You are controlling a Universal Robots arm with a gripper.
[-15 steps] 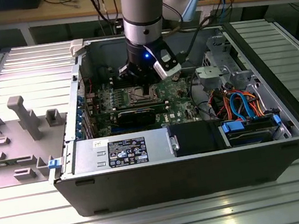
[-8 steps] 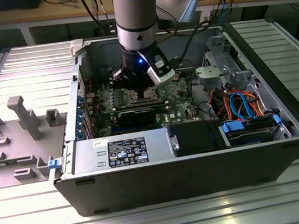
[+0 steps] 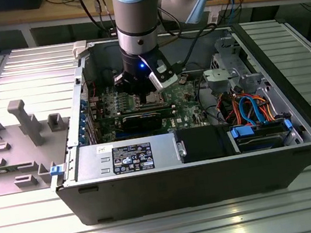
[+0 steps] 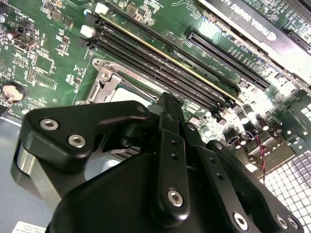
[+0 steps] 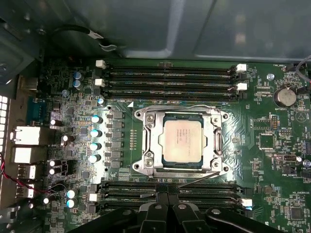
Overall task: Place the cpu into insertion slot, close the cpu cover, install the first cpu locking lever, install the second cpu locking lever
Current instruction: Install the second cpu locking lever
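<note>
Apparently pinched together, tool [image 5: 167,201] hovers beside cpu [image 5: 182,141].

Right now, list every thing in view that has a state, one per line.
cpu: seated flat in the insertion slot.
insertion slot: filled.
cpu cover: closed down around the cpu.
locking lever: thin wire arm slanting away from the socket's edge, apparently unlatched.
gripper: hanging beside the socket, holding nothing visible.
computer case: side open.
</note>
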